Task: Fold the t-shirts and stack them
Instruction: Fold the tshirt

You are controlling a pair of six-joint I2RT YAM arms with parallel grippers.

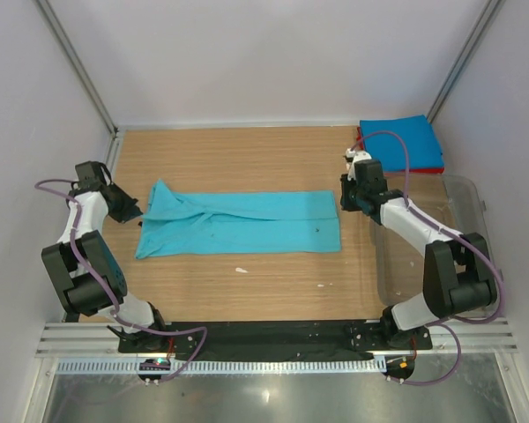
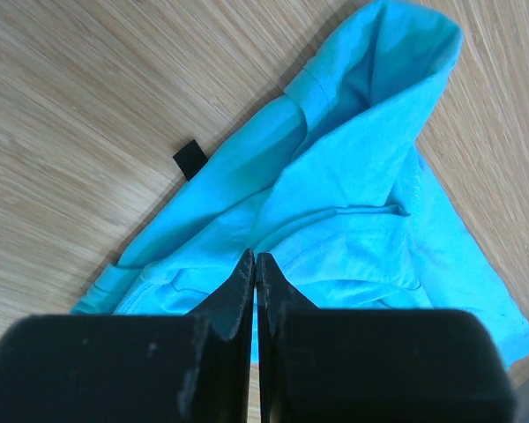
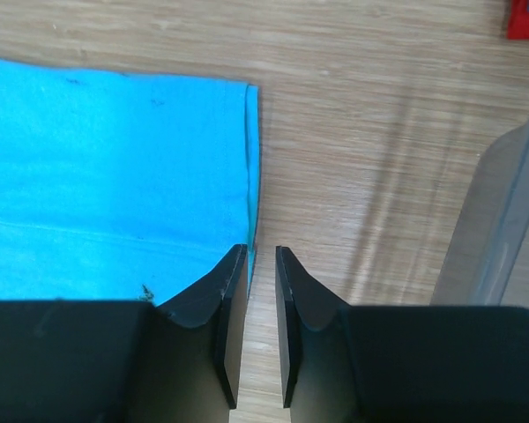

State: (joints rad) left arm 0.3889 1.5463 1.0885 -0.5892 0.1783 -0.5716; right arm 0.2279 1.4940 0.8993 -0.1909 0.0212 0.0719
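Observation:
A turquoise t-shirt (image 1: 247, 225) lies folded into a long strip across the middle of the table, its collar end bunched at the left (image 2: 353, 176) and its hem straight at the right (image 3: 115, 176). At the back right corner a brighter blue folded t-shirt (image 1: 401, 141) rests on a red folded one (image 1: 436, 166). My left gripper (image 1: 123, 204) hovers over the collar end, jaws shut on a pinch of the cloth. Just off the hem's right edge, my right gripper (image 1: 346, 201) stands slightly open, with bare wood showing between its fingers (image 3: 261, 251).
A clear plastic tub (image 1: 463, 229) stands along the right side of the table, close behind the right arm; its wall (image 3: 502, 229) shows in the right wrist view. A small black tag (image 2: 187, 159) lies on the wood beside the collar. White walls enclose the table.

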